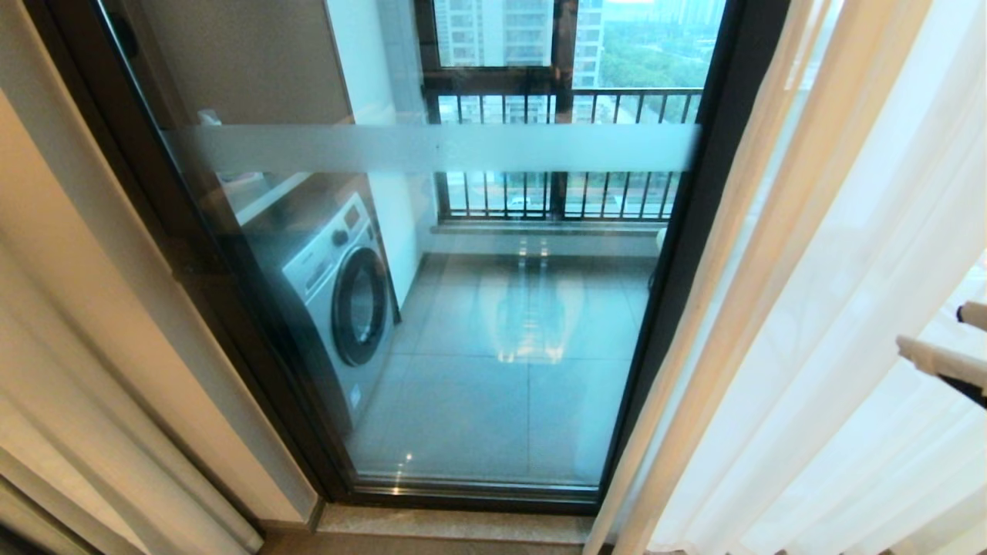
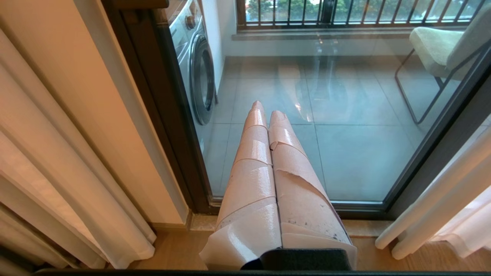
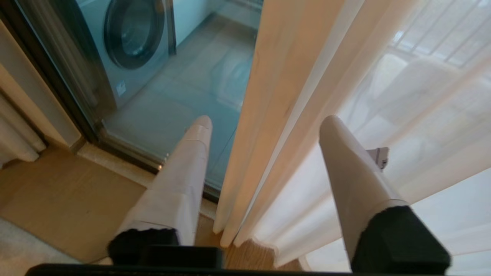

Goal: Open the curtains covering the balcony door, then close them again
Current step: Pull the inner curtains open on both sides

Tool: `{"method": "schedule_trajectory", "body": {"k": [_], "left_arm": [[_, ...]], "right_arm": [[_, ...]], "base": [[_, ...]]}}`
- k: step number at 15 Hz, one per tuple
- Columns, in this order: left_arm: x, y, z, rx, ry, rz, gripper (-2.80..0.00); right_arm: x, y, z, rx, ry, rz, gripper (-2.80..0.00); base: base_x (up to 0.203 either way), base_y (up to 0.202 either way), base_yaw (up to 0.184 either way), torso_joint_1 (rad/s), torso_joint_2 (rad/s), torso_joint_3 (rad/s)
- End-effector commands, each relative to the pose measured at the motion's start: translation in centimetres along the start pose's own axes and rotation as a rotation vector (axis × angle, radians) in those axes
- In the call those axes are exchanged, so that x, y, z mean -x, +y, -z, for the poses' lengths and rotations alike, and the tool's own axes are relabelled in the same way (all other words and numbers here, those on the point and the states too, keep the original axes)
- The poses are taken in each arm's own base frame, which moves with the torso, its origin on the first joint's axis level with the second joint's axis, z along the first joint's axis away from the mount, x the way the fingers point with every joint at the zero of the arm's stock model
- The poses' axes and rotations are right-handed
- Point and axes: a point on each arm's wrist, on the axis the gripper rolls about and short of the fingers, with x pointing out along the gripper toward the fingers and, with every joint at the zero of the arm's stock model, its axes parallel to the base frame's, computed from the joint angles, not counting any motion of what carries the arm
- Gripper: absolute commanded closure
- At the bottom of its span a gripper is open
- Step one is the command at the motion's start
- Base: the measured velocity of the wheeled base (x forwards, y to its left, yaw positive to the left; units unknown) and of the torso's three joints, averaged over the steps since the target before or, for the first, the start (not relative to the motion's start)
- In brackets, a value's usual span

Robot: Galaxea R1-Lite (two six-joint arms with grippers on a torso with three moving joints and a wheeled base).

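- Right claw (image 3: 264, 122): jaws spread wide, holding nothing; the hemmed edge of the curtains (image 3: 276, 96) hangs in the gap between its two fingers, nearer the finger on the glass side. Contact with either finger cannot be told. In the head view only its finger ends show at the right edge (image 1: 944, 339), in front of the sheer fabric.
- Curtains (image 1: 810, 293): sheer white panel gathered in long vertical folds ahead of the right claw and on past its outer finger, reaching down to the wooden floor (image 3: 57, 199).
- Balcony door (image 1: 478, 308): glass panel in a dark frame, uncovered, ahead of both claws; a frosted band (image 1: 432, 146) crosses it.
- Left claw (image 2: 268, 111): fingers pressed together, empty, pointing at the door glass, well apart from the curtains.
- Washing machine (image 1: 339, 293): behind the glass, ahead of the left claw and off to its outer side.
- Chair (image 2: 441, 50): behind the glass, beyond the left claw toward the right curtain.
- Railing (image 1: 570, 154): black bars, far side of the balcony.
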Motion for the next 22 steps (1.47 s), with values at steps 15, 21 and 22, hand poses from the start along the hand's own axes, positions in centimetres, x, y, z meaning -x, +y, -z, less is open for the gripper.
{"method": "schedule_trajectory", "body": {"k": [15, 21, 22], "left_arm": [[0.0, 0.0, 0.0, 0.0, 0.0, -0.001, 0.0], [0.0, 0.0, 0.0, 0.0, 0.0, -0.002, 0.0], [0.0, 0.0, 0.0, 0.0, 0.0, -0.002, 0.0]], "right_arm": [[-15.9, -0.3, 0.6, 0.082, -0.013, 0.025, -2.8], [-20.8, -1.4, -3.6, 0.09, -0.092, 0.205, -2.8], [-21.1, -1.6, -4.1, 0.091, -0.107, 0.221, -2.8]], "base": [[0.0, 0.0, 0.0, 0.0, 0.0, 0.0], [0.0, 0.0, 0.0, 0.0, 0.0, 0.0], [0.0, 0.0, 0.0, 0.0, 0.0, 0.0]]}}
